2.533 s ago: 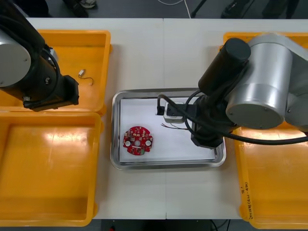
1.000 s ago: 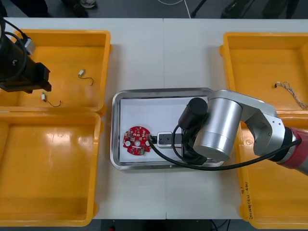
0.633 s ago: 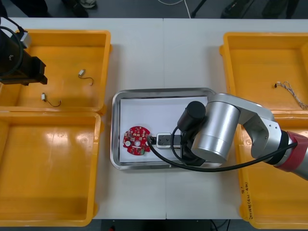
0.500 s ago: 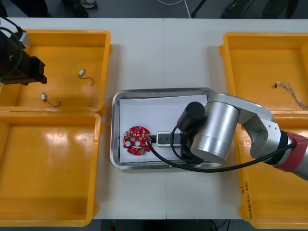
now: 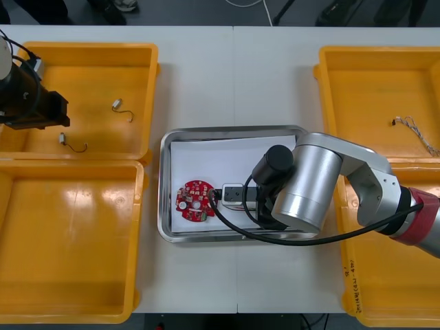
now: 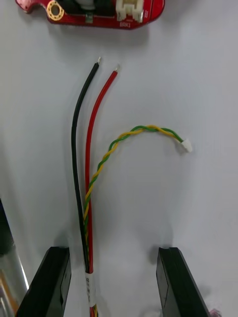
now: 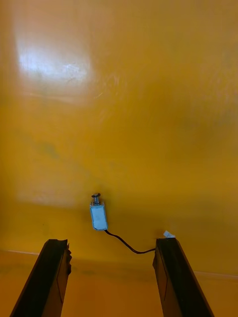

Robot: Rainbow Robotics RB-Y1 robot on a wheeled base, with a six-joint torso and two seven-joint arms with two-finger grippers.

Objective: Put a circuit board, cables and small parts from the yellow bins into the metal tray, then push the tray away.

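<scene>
Cables (image 6: pixel 89 173) are lying freed in the metal tray (image 5: pixel 163 192), your right claw (image 6: pixel 111 255) wide; your left claw (image 7: pixel 110 245), also wide, is moving onto a small metal part (image 7: pixel 98 217).

Right fingers (image 6: pixel 49 282) black. Between them, cables (image 6: pixel 87 198): one black, one red, one yellow-green twisted pair with white plug. Past the tips, circuit board (image 6: pixel 94 12) red. Tray (image 5: pixel 234 130): shiny rim, white inside. Left fingers (image 7: pixel 47 277) black; between them small metal part (image 7: pixel 98 216), silvery, black lead. Bin (image 5: pixel 89 49) yellow.
</scene>
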